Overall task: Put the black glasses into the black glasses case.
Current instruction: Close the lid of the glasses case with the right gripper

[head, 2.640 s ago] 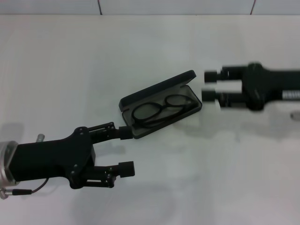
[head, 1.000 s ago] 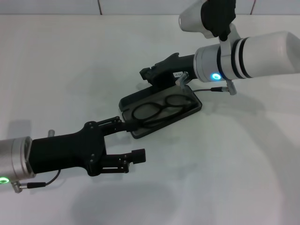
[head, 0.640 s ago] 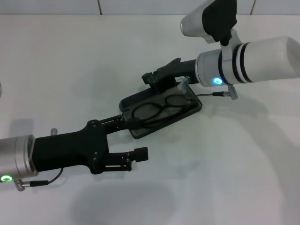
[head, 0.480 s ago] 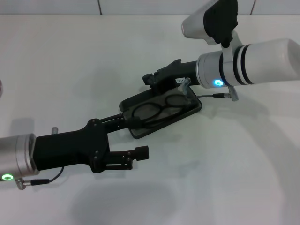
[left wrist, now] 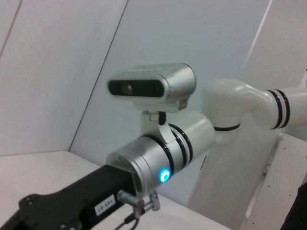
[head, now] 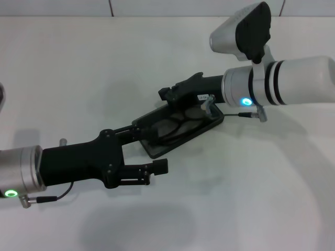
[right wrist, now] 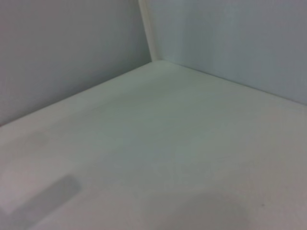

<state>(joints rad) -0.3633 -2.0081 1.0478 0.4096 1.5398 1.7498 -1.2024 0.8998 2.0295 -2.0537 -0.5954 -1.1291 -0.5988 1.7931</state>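
The black glasses case (head: pixel 203 127) lies mid-table, its lid standing open behind the tray. Inside it, the black glasses (head: pixel 175 125) show dimly. My right gripper (head: pixel 168 94) reaches in from the right and rests on the lid's far edge. The same gripper's black body (left wrist: pixel 72 211) fills the low corner of the left wrist view. My left gripper (head: pixel 152 149) comes from the lower left and is open. Its upper finger (head: pixel 137 131) is over the case's left end and its lower finger (head: pixel 159 166) is off the case above the table.
The white table (head: pixel 251 198) runs back to a pale wall (head: pixel 157 6). The right wrist view shows only the bare tabletop (right wrist: pixel 168 158) and a wall corner (right wrist: pixel 149 43). The right arm's white forearm (head: pixel 293 81) hangs over the table's right side.
The case lid still stands open after my right gripper swung in onto it. My left gripper has moved a little forward over the case's left end.
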